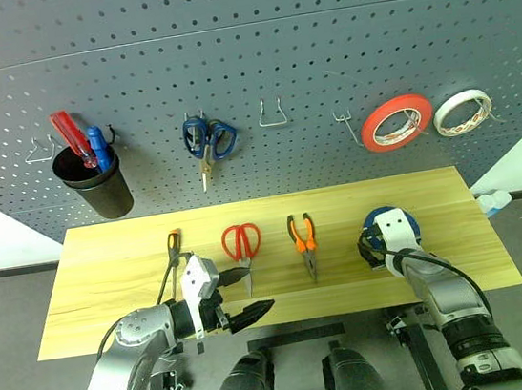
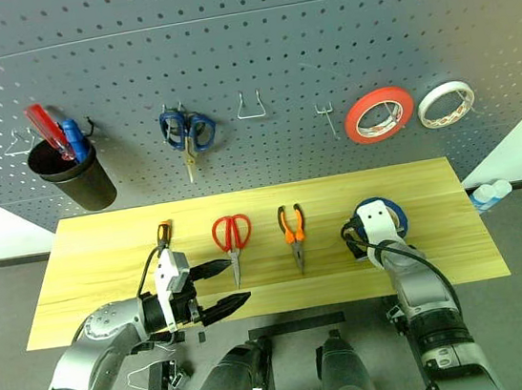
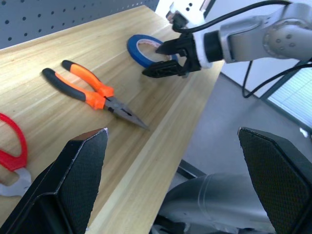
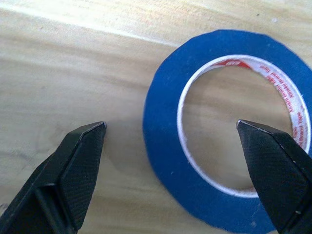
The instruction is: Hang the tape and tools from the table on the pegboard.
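progress nil: flat blue tape roll (image 4: 168,161), red-handled scissors (image 1: 241,244), orange-black pliers (image 1: 303,240), thin screwdriver (image 1: 173,247) all on light wooden table (image 1: 106,263); both pincers wide, empty.

On the table (image 1: 98,274), left to right: screwdriver (image 1: 174,247), scissors (image 1: 241,244), pliers (image 1: 303,239), tape (image 3: 142,48) (farthest right); pegboard (image 1: 300,55) behind.

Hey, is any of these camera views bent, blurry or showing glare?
Left eye view: pegboard rows curve, a wide-angle bend. Right wrist view: blue tape crisp, with a bright sheen streak across the table. Left wrist view: pliers clear, near fingers soft.
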